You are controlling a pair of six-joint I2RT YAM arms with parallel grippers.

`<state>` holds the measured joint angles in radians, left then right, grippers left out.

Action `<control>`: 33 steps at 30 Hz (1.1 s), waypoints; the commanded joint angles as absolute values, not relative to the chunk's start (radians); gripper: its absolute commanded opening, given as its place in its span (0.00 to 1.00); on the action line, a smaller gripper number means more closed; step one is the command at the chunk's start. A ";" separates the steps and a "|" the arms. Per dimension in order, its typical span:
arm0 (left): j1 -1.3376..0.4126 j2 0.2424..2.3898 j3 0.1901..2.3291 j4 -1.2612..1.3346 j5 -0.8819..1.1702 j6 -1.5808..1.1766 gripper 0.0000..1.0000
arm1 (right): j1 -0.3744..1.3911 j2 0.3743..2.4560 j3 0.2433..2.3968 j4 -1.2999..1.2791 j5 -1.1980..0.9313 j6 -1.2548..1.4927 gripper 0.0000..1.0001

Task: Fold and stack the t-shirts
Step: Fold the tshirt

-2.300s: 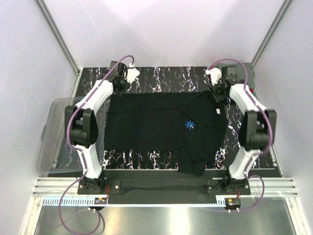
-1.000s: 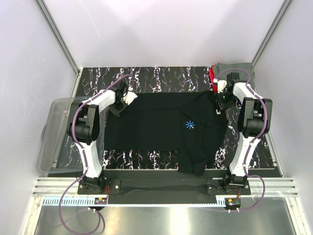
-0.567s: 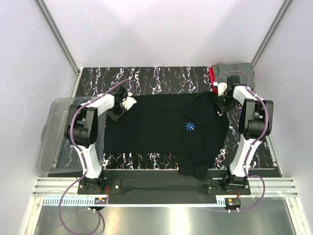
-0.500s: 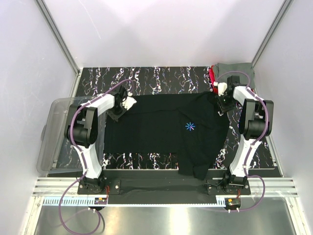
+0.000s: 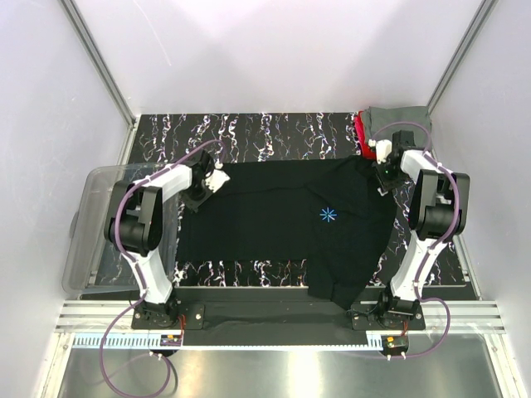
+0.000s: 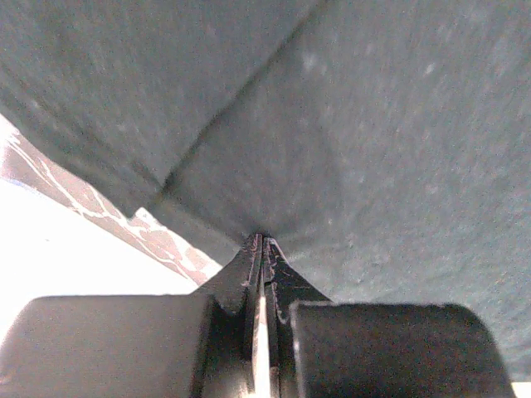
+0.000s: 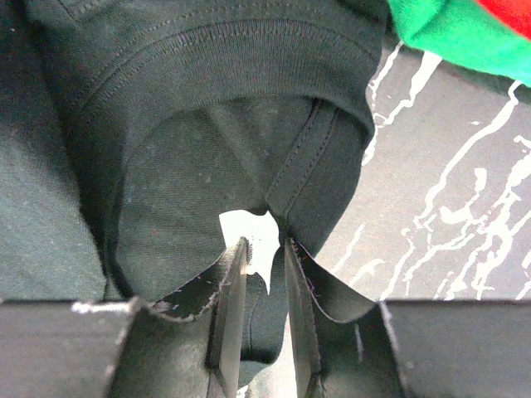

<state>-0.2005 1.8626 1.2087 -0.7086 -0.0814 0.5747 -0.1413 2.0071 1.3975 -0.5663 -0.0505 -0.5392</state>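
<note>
**Both grippers pinch the black t-shirt along its far edge**

The black t-shirt (image 5: 274,220) lies spread across the marbled table (image 5: 274,133), its blue logo (image 5: 328,215) right of centre and 1 flap reaching the near edge. The left gripper (image 5: 207,184) is clamped tight on the shirt's far-left edge, with cloth nipped between its closed fingertips. The right gripper (image 5: 383,172) grasps the collar at the far right, its 2 fingers narrowly apart with cloth and the white neck tag (image 7: 257,236) between them. Just beyond, in the far right corner, lie folded shirts: a grey t-shirt (image 5: 398,116), a red t-shirt (image 5: 359,128) and a green t-shirt (image 7: 440,37). A clear bin (image 5: 87,232) stands at the table's left side
</note>
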 commanded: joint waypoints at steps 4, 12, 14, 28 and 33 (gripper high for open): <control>-0.201 1.764 1.155 -0.704 -0.106 0.578 0.04 | -0.160 1.962 1.333 -0.565 0.011 -0.586 0.32; -0.212 1.752 1.313 -0.721 -0.084 0.561 0.02 | -0.161 1.775 1.396 -0.581 -0.137 -0.584 0.39; -0.218 1.767 1.368 -0.727 -0.075 0.551 0.03 | -0.149 1.708 1.390 -0.586 -0.188 -0.612 0.43; -0.276 1.706 1.209 -0.735 0.034 0.492 0.01 | 0.187 1.623 1.313 -0.684 -0.402 -0.861 0.40; -0.276 1.681 1.145 -0.739 0.031 0.503 0.01 | 0.201 1.718 1.339 -0.724 -0.446 -0.885 0.39</control>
